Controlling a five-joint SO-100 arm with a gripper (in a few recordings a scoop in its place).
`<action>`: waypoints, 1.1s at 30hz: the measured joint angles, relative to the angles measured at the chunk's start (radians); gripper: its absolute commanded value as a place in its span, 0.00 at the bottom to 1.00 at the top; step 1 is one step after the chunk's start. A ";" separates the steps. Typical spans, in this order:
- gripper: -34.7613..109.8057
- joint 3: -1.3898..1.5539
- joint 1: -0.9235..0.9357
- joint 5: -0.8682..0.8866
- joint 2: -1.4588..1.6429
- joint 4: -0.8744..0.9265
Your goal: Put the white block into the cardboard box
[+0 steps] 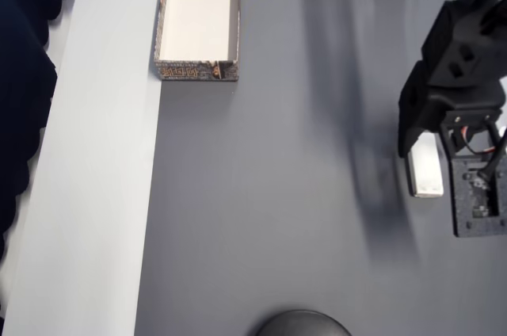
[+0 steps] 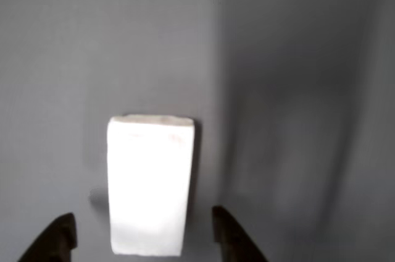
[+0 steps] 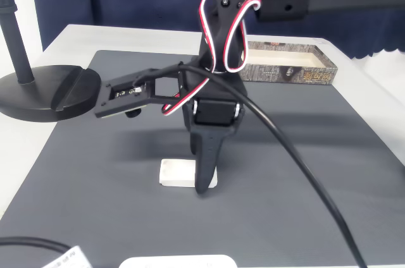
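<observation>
The black arm reaches down at the right of the overhead view. Its gripper (image 2: 143,237) is wide open, one finger on each side of the white block (image 2: 150,185), not clearly touching it. The block lies flat on the grey worktop (image 1: 269,193). The cardboard box (image 1: 198,70) stands at upper left; its lettering is unreadable.

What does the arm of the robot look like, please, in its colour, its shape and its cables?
The arm is matte black plastic, built of blocky segments with small screw heads. A twisted red, white and black cable bundle loops beside it, and a thick black cable trails away. The gripper has two dark pointed jaws; one is long and tapered, and a flat camera mount sticks out from the gripper's body.
</observation>
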 measured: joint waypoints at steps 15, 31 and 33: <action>0.43 -0.035 0.000 0.000 -0.040 -0.041; 0.43 -0.043 0.000 0.000 -0.066 -0.075; 0.43 -0.043 0.000 0.000 -0.066 -0.075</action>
